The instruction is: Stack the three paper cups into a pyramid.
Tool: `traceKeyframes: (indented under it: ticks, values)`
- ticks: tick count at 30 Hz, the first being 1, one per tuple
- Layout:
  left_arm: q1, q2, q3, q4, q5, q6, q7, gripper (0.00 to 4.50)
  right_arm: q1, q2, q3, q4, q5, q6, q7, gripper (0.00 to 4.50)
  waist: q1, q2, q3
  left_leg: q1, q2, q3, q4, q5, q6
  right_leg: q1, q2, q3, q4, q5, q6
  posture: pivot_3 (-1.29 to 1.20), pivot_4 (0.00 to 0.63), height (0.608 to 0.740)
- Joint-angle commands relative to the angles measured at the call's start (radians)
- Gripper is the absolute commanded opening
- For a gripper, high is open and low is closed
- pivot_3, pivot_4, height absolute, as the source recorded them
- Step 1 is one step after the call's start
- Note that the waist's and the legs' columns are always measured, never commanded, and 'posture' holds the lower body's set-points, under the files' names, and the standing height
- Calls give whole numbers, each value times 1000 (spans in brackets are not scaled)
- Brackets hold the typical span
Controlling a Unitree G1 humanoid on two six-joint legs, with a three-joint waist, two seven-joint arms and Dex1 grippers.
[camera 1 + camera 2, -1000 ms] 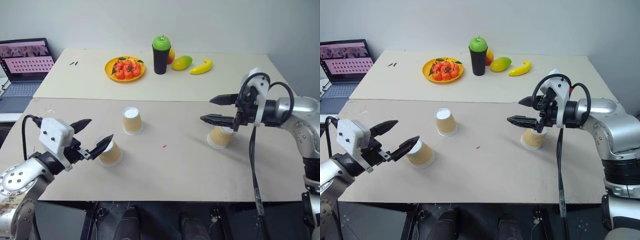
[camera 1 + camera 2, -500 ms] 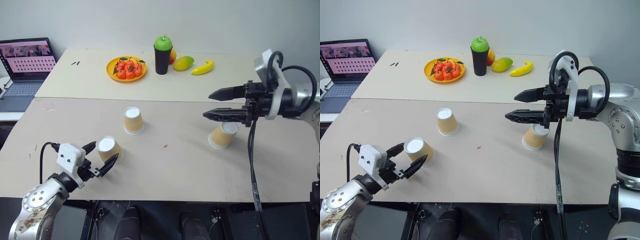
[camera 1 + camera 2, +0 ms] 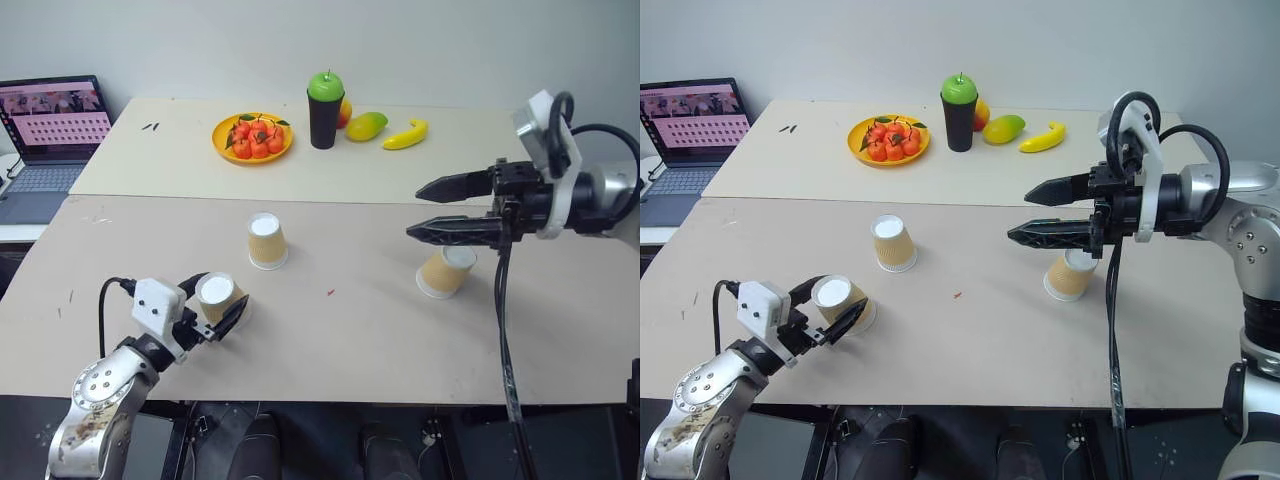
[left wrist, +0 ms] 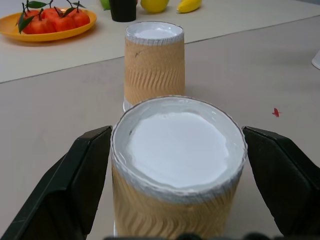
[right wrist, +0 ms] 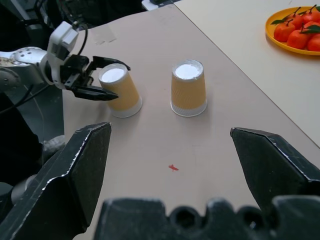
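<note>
**Three paper cups, unstacked, on tan table**

Three ribbed tan cups stand upside down, white bases up, on the near table (image 3: 400, 340), none stacked.

- Left cup (image 3: 222, 299): near the front-left edge, between the two black fingers of the left gripper (image 3: 218, 303). Jaws spread wide, one finger on each side of the cup; whether the fingers touch the wall cannot be told. The cup's rim rests on the table.
- Middle cup (image 3: 266, 240): upright on its rim, just behind and slightly right of the left cup, apart from it.
- Right cup (image 3: 444, 271): upright on its rim, well apart from the other two, below the right gripper.
- Right gripper (image 3: 432, 210): raised above the table, pointing toward the left, jaws wide apart, nothing between them.

Other items, on or beside the far table:
- Yellow plate of small oranges (image 3: 252, 138).
- Black cup with green top (image 3: 323, 108), right of the plate.
- Mango (image 3: 364, 125) and banana (image 3: 404, 134), further right.
- Open laptop (image 3: 52, 125), far left.
</note>
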Motion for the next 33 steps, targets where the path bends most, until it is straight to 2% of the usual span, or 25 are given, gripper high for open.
traceKeyframes:
  ticks: [1, 14, 17, 18, 26, 33]
  values:
    - [-27, -5, -30, -23, -1, -1, 6, 4379, -4, -25, -53, -28, 22, -4, 9, 4500, 0, 0, 0, 0, 0, 0, 0, 0, 0, 0, 0, 0, 0, 0, 0, 0, 150, 735]
    - [-27, 12, -28, -28, -15, 14, 4, 4379, 24, -36, -68, -21, 9, -25, 5, 4500, -2, 0, 0, 0, 0, 0, 4, 0, 0, 0, 0, 0, 6, 0, 0, 0, 150, 735]
    - [-44, 11, -26, -28, -19, 14, 8, 3682, 20, -33, -62, -16, 3, -28, 1, 4500, -2, 0, 0, 0, 0, 0, 5, 0, 0, 0, 0, 0, 6, 0, 0, 0, 150, 735]
    - [-48, 15, -30, -30, -14, 16, 10, 3196, 19, -34, -62, -17, 4, -26, 0, 4500, -2, 0, 0, 0, 0, 0, 5, 0, 0, 0, 0, 0, 6, 0, 0, 0, 150, 735]
    - [-105, 38, -97, -59, -8, 45, -8, 3196, 15, -46, -75, -34, 19, -6, -17, 4500, -2, 0, 0, 0, 0, 0, 5, 0, 0, 0, 0, 0, 6, 0, 0, 0, 150, 735]
    - [-293, 68, -246, 2, -48, 166, -119, 3196, 38, -52, -126, -81, 54, 31, -65, 4500, 1, 0, 0, 0, 0, 0, 6, 0, 0, 0, 0, 0, 7, 0, 0, 0, 150, 735]
